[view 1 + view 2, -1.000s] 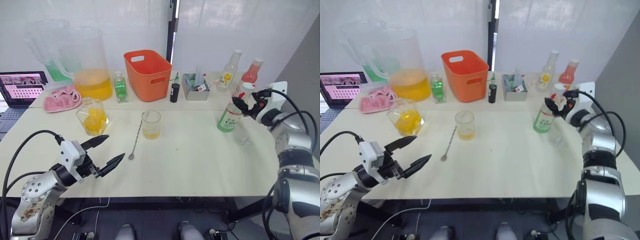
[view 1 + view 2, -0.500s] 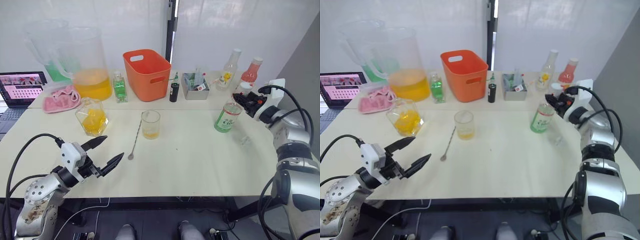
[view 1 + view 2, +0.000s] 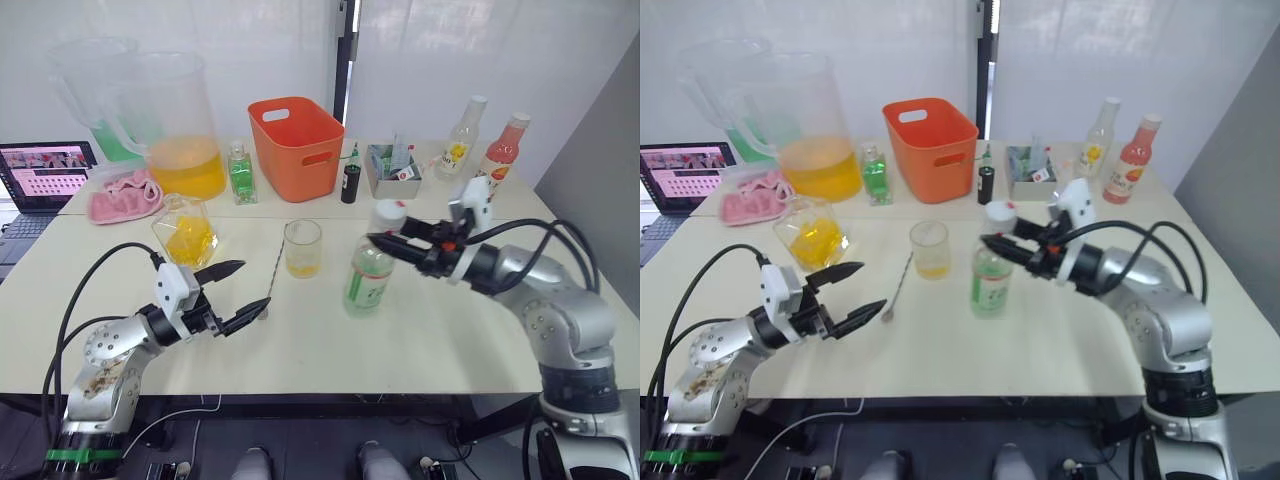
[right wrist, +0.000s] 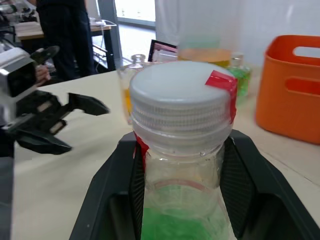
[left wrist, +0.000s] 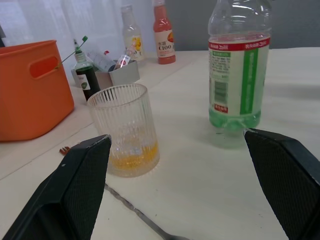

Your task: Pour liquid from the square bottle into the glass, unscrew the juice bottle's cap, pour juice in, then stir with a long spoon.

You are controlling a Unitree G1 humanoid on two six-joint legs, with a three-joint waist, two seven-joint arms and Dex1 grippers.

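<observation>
Juice bottle (image 3: 371, 268) is held upright slightly above the pale surface (image 3: 420, 340), just right of the glass (image 3: 302, 248), with the right gripper (image 3: 392, 244) clamped on its neck right below the cap (image 3: 387, 212). In the right wrist view the two black fingers (image 4: 246, 165) press against either side of the neck, and the white cap, with a red strip down its edge, is on the bottle. Green liquid fills the bottle's lower part behind the green-and-white label.

Behind it along the far side of the surface stand two big clear jugs (image 3: 178, 125), the nearer one holding orange liquid, and an orange basket (image 3: 296, 147). A laptop (image 3: 42, 172) sits open at the far left beside a pink cloth (image 3: 122, 196). Right of the basket are a dark little bottle (image 3: 349, 180), a grey tray (image 3: 390, 172) of small items, a yellow-labelled bottle (image 3: 460, 140) and a pink-red bottle (image 3: 504, 149).

The square bottle (image 3: 186, 233) with yellow liquid rests left of the glass, well apart from it. The glass is ribbed and holds a little yellow liquid at the bottom. The left gripper (image 3: 238, 293) hovers low over the near left of the surface, fingers (image 5: 82, 180) spread wide apart and holding nothing, pointed toward the glass and juice bottle. The spoon (image 3: 270, 282) lies flat between the square bottle and the glass, its bowl end close to the left gripper's fingertips.
</observation>
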